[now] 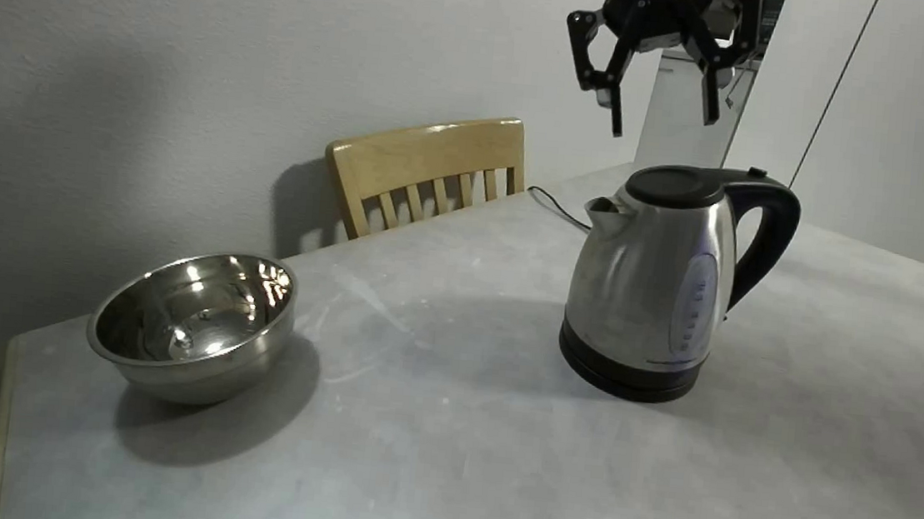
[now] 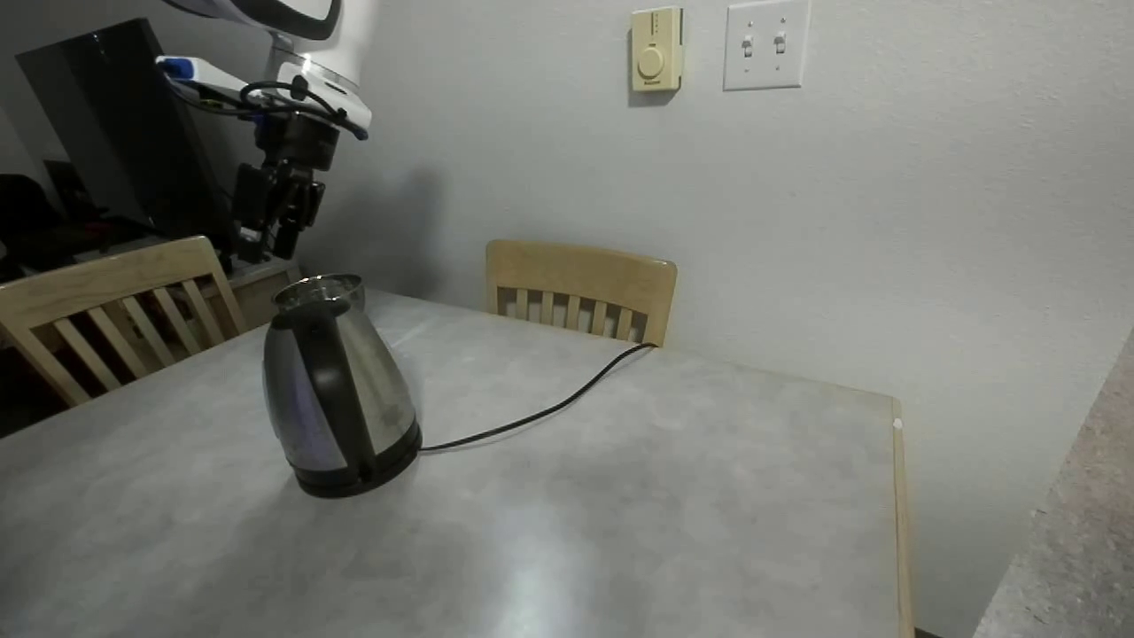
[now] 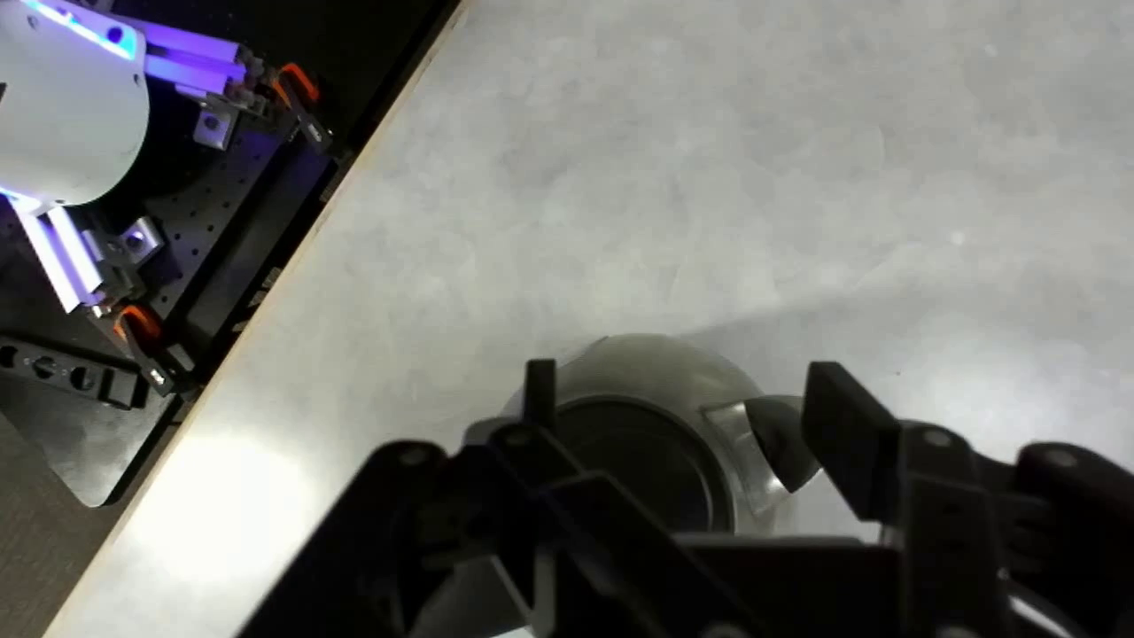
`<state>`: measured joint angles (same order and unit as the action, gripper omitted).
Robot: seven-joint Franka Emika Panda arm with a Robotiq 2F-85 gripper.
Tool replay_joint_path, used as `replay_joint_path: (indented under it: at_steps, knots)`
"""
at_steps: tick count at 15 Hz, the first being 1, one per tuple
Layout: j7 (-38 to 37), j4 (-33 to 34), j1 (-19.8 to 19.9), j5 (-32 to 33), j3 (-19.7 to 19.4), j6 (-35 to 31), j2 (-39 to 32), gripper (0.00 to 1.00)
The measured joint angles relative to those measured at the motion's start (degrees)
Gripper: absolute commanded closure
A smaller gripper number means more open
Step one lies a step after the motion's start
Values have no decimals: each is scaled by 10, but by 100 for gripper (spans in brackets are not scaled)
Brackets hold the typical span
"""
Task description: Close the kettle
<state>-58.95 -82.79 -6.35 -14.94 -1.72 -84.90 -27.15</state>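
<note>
The steel kettle (image 1: 635,283) stands upright on the table; it also shows in an exterior view (image 2: 385,390) and in the wrist view (image 3: 656,363). Its black lid (image 1: 675,188) lies flat and shut on top, and it also shows in the wrist view (image 3: 638,461). The black handle (image 1: 774,232) points away from the spout (image 1: 606,215). My gripper (image 1: 663,118) hangs above the lid, fingers pointing down, apart from the kettle. It is open with nothing between its fingers, as the wrist view (image 3: 680,399) also shows. The gripper hides part of the lid and the handle there.
A round steel bowl (image 1: 192,382) stands near the table's (image 1: 428,457) edge; it shows partly behind the kettle in an exterior view (image 2: 341,288). A black cord (image 2: 540,414) runs from the kettle's base to the table edge. Wooden chairs (image 1: 429,152) stand against the table.
</note>
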Motion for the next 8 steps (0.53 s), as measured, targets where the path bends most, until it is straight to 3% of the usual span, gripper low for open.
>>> replay_joint_path:
  at_steps: [8]
  knots:
    - [38, 0, 3, -49, 0, -3, 0, 0]
